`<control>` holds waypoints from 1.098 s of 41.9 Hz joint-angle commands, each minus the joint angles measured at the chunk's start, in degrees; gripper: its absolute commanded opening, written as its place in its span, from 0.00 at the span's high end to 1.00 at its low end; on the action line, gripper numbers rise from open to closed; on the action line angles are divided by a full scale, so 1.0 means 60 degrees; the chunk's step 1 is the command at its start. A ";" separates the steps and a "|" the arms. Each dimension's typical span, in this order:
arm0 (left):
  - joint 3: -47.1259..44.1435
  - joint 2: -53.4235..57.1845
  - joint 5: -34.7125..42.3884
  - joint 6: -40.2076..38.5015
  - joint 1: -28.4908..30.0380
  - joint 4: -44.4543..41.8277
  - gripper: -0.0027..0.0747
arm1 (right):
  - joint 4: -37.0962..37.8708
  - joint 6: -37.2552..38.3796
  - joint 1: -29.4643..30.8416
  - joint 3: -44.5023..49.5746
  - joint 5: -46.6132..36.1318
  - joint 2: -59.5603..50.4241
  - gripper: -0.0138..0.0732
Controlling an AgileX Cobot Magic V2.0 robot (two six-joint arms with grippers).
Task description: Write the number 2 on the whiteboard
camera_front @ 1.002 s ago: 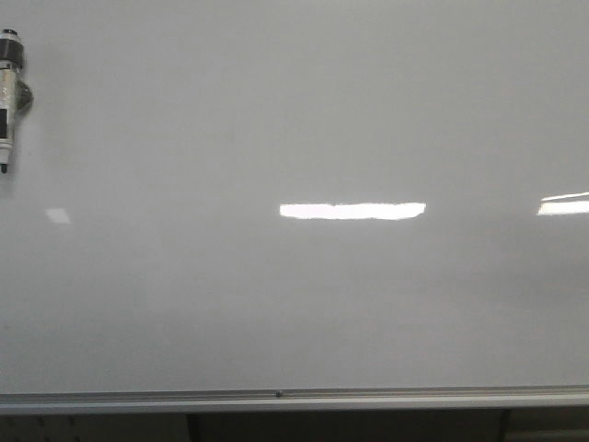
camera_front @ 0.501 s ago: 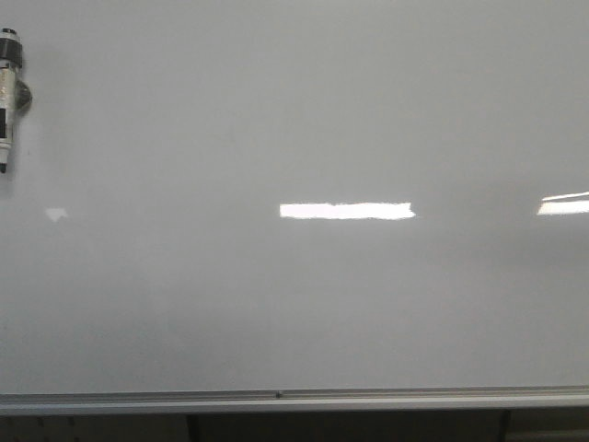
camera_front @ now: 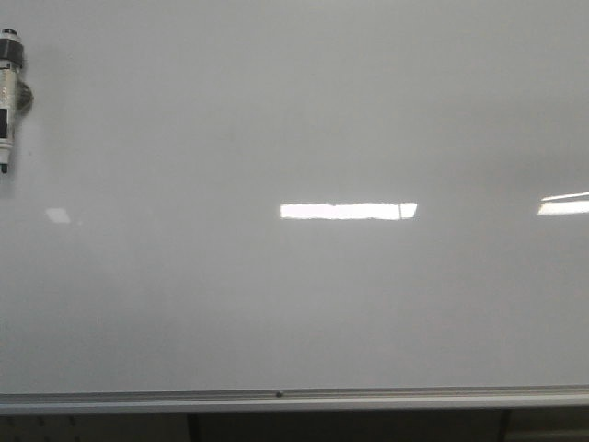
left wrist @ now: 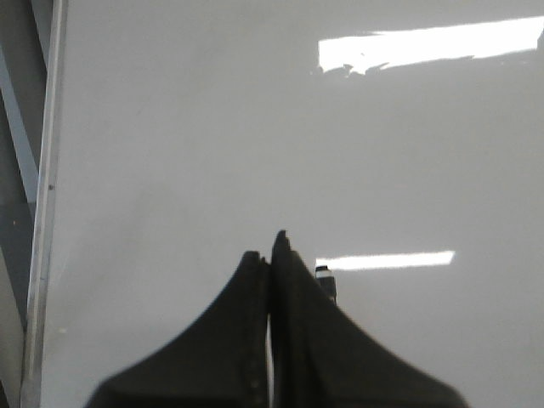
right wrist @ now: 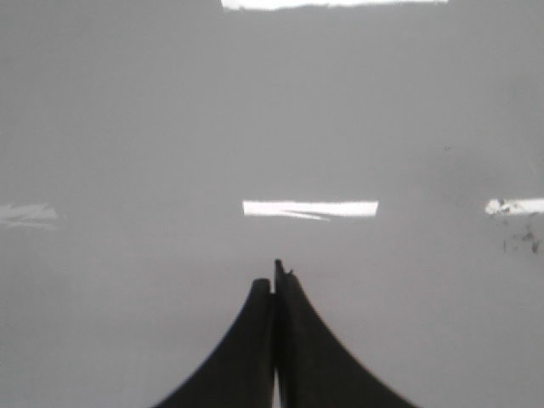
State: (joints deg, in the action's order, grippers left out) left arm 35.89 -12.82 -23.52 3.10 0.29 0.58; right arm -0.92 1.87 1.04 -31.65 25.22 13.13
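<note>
The whiteboard (camera_front: 294,304) fills the front view, glossy pale grey, and neither gripper shows there. No number 2 is in view on it. A black-and-white marker (camera_front: 8,97) hangs upright on the board at the far upper left, tip down. In the left wrist view my left gripper (left wrist: 272,248) is shut in front of the whiteboard (left wrist: 170,127), nothing between its fingers, and the marker (left wrist: 325,279) peeks out just beyond one finger. In the right wrist view my right gripper (right wrist: 274,278) is shut and empty over the bare whiteboard (right wrist: 127,127).
A thin silver rail (camera_front: 294,398) runs along the board's lower edge, with dark space below it. The same rail (left wrist: 42,212) borders the board in the left wrist view. Faint dark smudges (right wrist: 520,242) mark the board in the right wrist view. Bright light glares lie across the board.
The right end of the central light glare has shortened. The marker has not moved.
</note>
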 commanded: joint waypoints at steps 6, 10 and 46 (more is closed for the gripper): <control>0.0408 -0.0963 -0.0244 -0.0064 0.0023 -0.0008 0.99 | -0.0042 -0.0005 0.0038 -0.0501 0.0348 0.1249 0.92; 0.0225 -0.1166 -0.0261 -0.0064 0.0023 -0.0008 0.99 | -0.0042 -0.0005 0.0038 -0.0484 0.0453 0.1530 0.92; 0.0024 -0.1587 -0.1176 -0.0064 0.0023 0.0076 0.95 | 0.0014 -0.0910 0.0038 -0.0219 0.1219 0.1806 0.79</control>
State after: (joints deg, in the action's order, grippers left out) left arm 33.41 -20.79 -32.37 3.10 0.29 0.58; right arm -1.19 -2.00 1.04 -31.56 35.76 23.16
